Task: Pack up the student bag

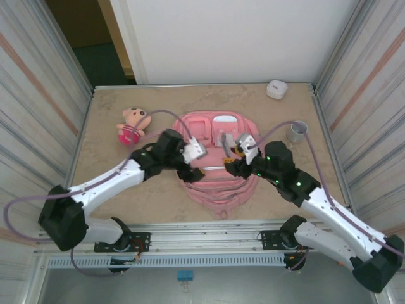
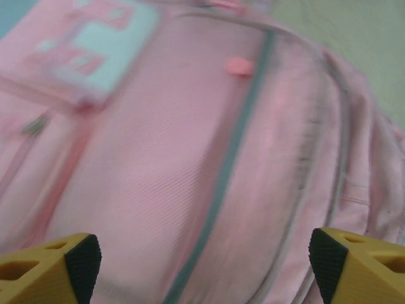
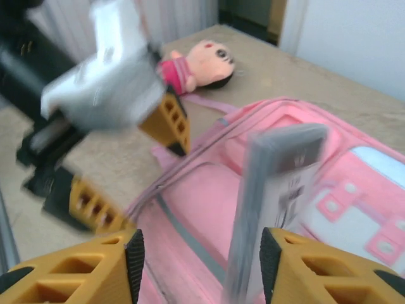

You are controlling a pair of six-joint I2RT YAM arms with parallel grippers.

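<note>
1. Right gripper (image 3: 201, 263) had its jaws roughly half apart, with a grey flat thing (image 3: 278, 183) (thin book or case, hard to say) standing upright between them, close against one finger. It was too blurry to tell if it was actually clamped or just leaning there.
2. Student bag (image 1: 215, 180) lay flat in the middle of the table (image 1: 145, 202), front pockets and white patch (image 1: 224, 118) facing up, a strap trailing out left toward the doll.
3. Left gripper (image 2: 205, 266) was spread wide with nothing in it, hanging right over the left side of the bag's front, just above a grey zipper line (image 2: 228, 171). My guess is it was there to pin or tug the fabric so a pocket would open for the other side.
4. The grey thing was edge-down over the bag, probably because a flat item slides into a pocket slot more easily that way.
5. Both arms reached out from the near edge and angled inward, elbows out, wrists bent down over the bag. The grippers were near each other but not touching.
6. Plush doll (image 1: 131, 125) lay beside the bag toward the far left corner, well apart from both grippers, so I'd say it wasn't packed yet.
</note>
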